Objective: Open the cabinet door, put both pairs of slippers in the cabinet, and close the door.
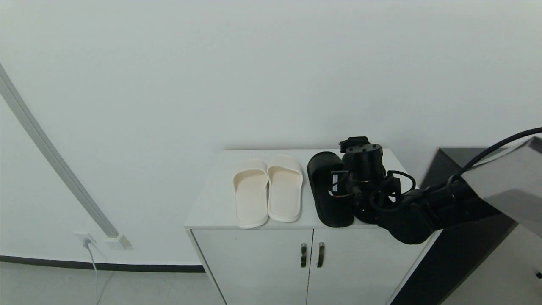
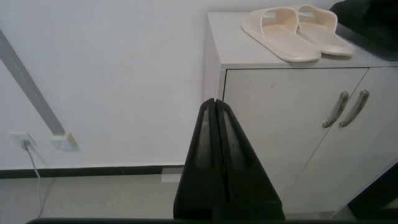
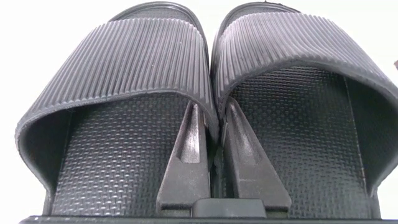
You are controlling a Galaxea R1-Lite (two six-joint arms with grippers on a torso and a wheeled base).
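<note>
R gripper (image 3: 212, 118) on blk slippers (image 3: 143, 68)

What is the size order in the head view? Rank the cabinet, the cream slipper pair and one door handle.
Largest to smallest:
1. cabinet
2. cream slipper pair
3. door handle

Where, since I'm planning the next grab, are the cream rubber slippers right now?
In the head view the cream rubber slippers lie side by side on top of the white cabinet, just left of the black ribbed slippers.
</note>
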